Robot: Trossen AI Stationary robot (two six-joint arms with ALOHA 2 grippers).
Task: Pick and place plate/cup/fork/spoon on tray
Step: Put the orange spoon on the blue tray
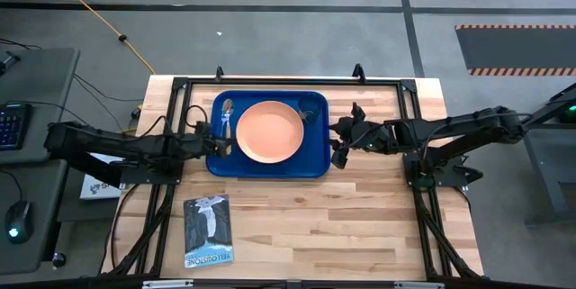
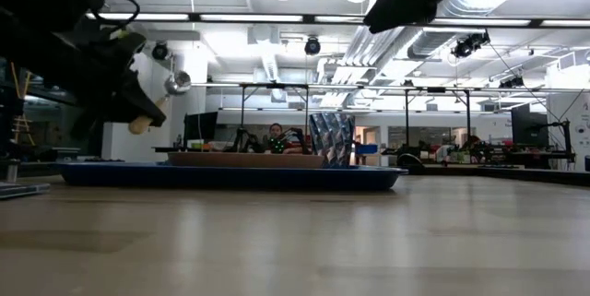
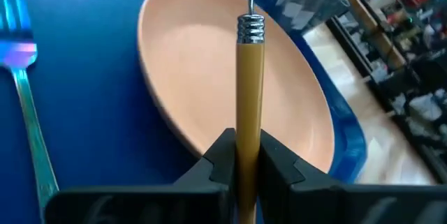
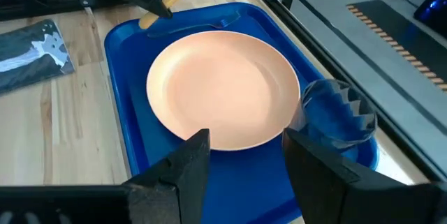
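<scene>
wooden table (image 1: pixel 360 208) seen from above, with a royal-blue tray (image 1: pixel 270 168) lying near its far edge, midway between two dark arms. peach-orange plate (image 1: pixel 270 132) sits in the middle of the tray and fills most of its depth. dark booklet (image 1: pixel 208 230) lies flat on the bare wood toward the table's near left corner, well apart from the tray. small see-through grey cup (image 1: pixel 311 109) stands upright in the tray's far right corner, just beside the plate's rim. fork (image 3: pixel 28 105) with silver tines lies flat on the tray floor along the left end, beside the plate. spoon (image 2: pixel 162 93) with a yellow-orange handle hangs tilted in the air above the tray's left end, bowl uppermost. left gripper (image 3: pixel 244 158) is clamped narrow on the spoon's handle, over the left rim of the tray. right gripper (image 4: pixel 241 161) hovers above the tray's right edge with its fingers partly open, holding nothing.
</scene>
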